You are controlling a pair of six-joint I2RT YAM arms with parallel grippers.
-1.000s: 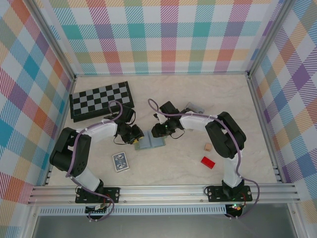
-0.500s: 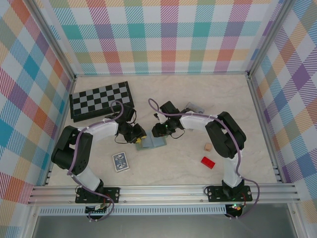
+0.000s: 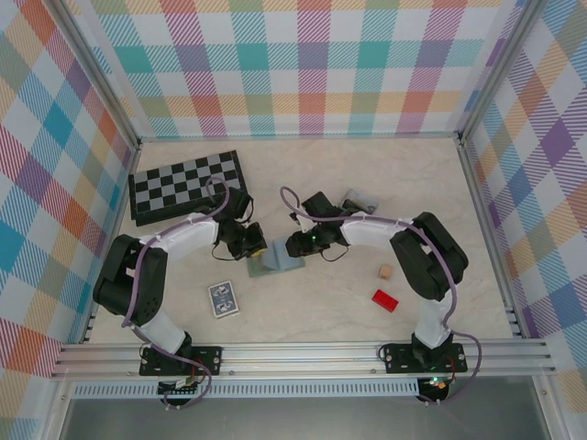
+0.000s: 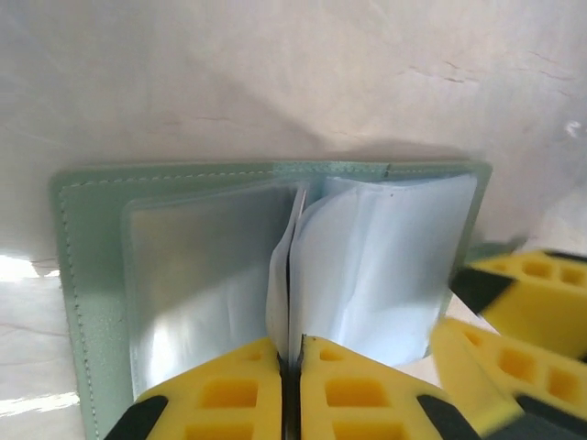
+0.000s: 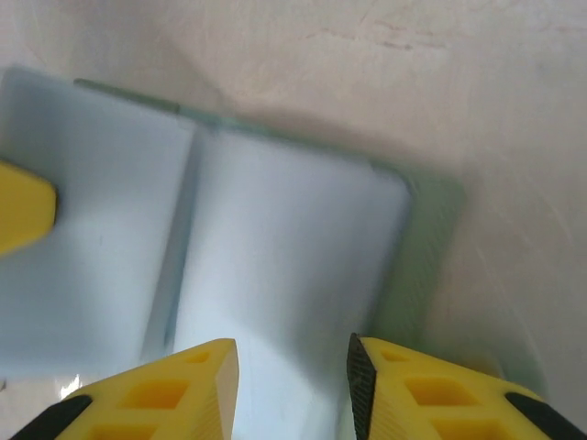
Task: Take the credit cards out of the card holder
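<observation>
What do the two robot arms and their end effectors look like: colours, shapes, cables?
The left arm and right arm both have white shells, black joints and a purple cable along each. The left end effector and right end effector each carry two yellow fingers with rectangular moulded pockets and black trim.

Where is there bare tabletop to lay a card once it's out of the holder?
Bare: the far strip along the plaid back wall, right of the black-and-grey chessboard; the near-centre patch between the blue-and-white patterned card pack and the small red block. Crowded: the middle, where the left pincer and right pincer meet over the soft grey-green bifold card holder.
</observation>
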